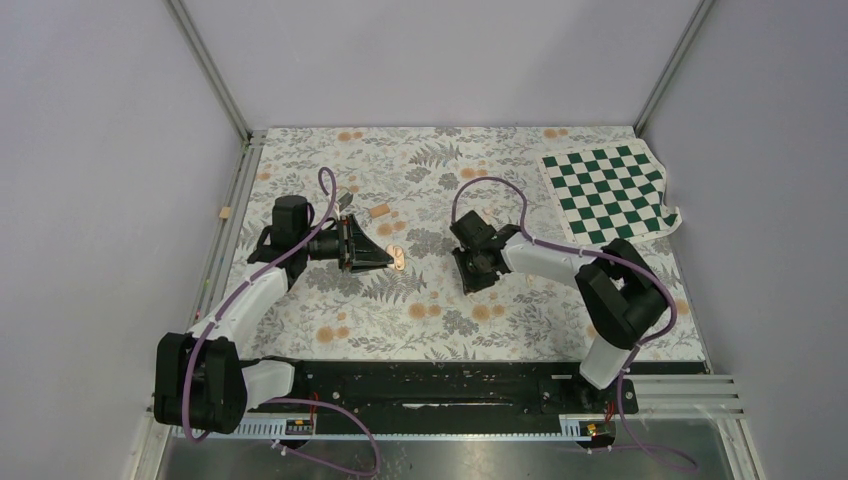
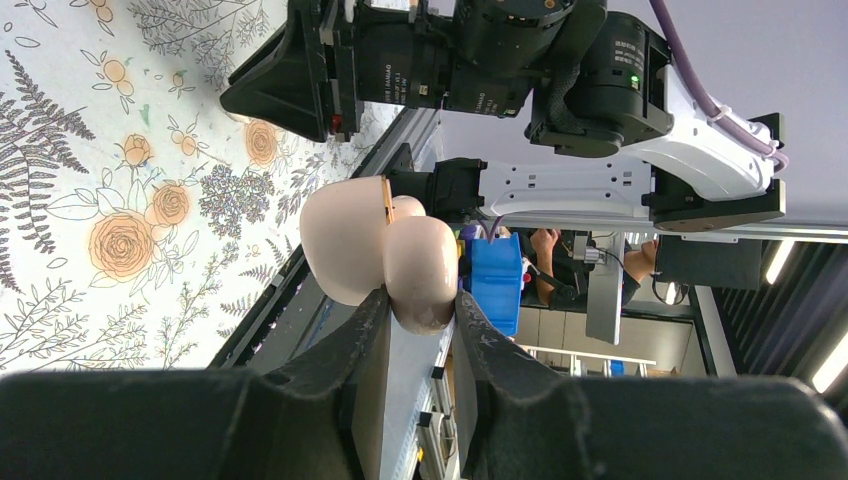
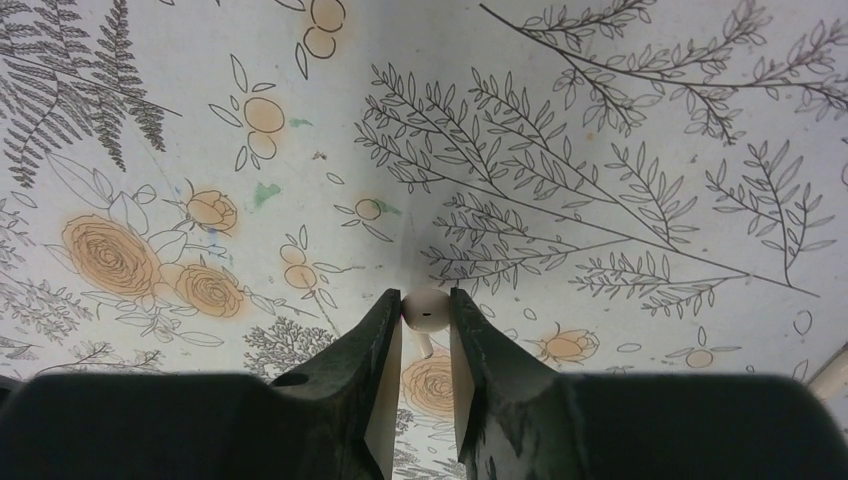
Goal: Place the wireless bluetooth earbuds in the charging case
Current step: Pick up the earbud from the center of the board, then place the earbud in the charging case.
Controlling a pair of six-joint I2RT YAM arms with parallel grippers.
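Gripping: left gripper (image 2: 420,305) clenched on the charging case (image 2: 345,240), lid open, mid-table | right gripper (image 3: 425,300) pinches one earbud (image 3: 428,312) between its fingertips, low over the floral cloth (image 3: 620,120) | earbud touching cloth: cannot tell

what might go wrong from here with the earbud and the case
1. The earbud sits only at the very tips of the right gripper, so it may squirt out or twist when lifted.
2. The left gripper pinches just one end of the open charging case. A push while inserting could likely pivot the case or make it slip.
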